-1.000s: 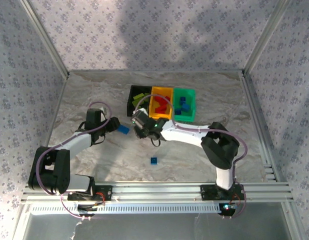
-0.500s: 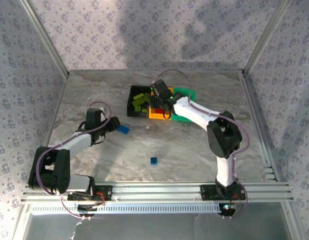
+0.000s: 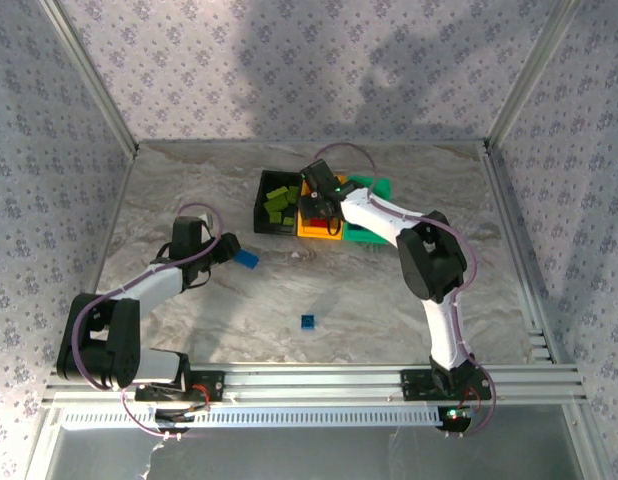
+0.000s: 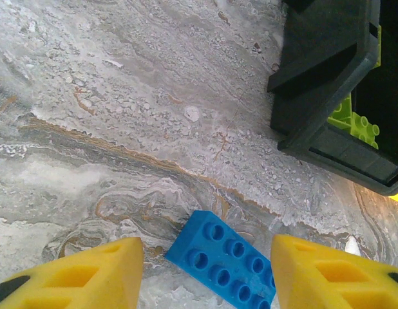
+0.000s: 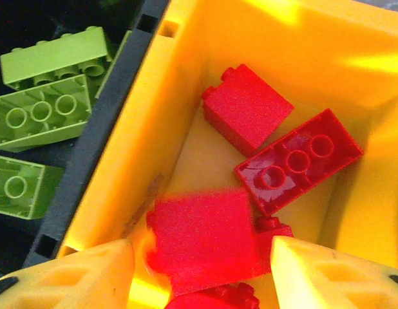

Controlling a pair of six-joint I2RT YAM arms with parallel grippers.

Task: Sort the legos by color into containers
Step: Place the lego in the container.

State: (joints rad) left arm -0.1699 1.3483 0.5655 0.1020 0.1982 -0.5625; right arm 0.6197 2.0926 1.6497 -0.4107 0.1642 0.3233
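Left gripper (image 4: 207, 250): I saw its jaws open, astride a blue lego (image 4: 232, 261) lying on the table (image 4: 122, 96), lower centre.
Right gripper (image 5: 202, 252): I read its jaws apart over the orange-yellow bin (image 5: 144, 135), with a blurred red lego (image 5: 205, 228) between them, touching neither.

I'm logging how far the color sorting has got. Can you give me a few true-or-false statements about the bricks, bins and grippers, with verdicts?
1. The black bin holds lime green bricks. True.
2. The right gripper hangs over the green bin. False: it is above the orange-yellow bin, open, with red bricks below it.
3. A blue brick lies on the table between the open fingers of the left gripper. True.
4. Every blue brick is already in a bin. False: besides that one, a small blue brick lies loose on the table, nearer the arm bases.
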